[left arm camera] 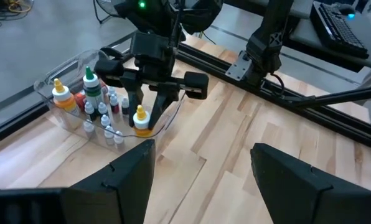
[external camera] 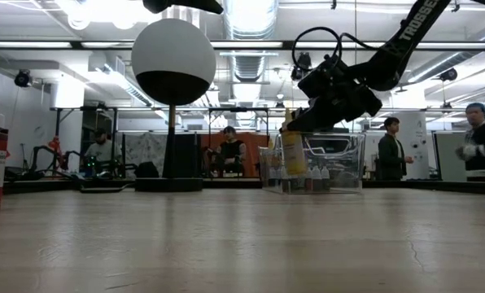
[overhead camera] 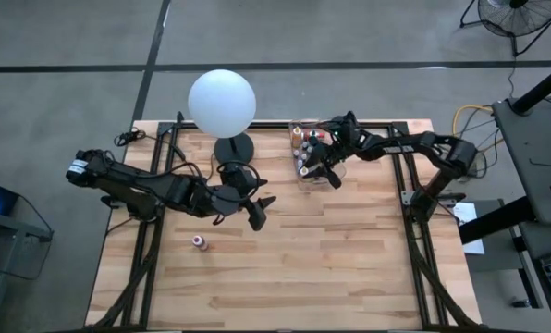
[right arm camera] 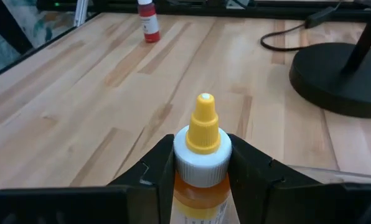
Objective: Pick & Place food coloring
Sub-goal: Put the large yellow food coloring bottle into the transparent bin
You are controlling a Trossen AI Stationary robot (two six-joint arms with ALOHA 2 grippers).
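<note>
Floor [overhead camera: 72, 37]: grey concrete, dark seams, across the top of the high view. Fan [overhead camera: 516, 14]: upper right corner. Table [overhead camera: 285, 268]: pale wood planks, centre. Ceiling [external camera: 251, 49]: exposed ducts and bright strip lights, top of the low view. People [external camera: 393, 155]: several at distant benches, mid-frame.

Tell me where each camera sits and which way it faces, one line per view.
High view: overhead, straight down; both arms, globe lamp, clear bin.
Low view: table height, across to the room; the right gripper lowering a yellow-capped bottle.
Left wrist view: past the open left gripper toward the bin.
Right wrist view: fingers clamping that bottle; red bottle beyond.
Shared: the red bottle shows overhead too.
</note>
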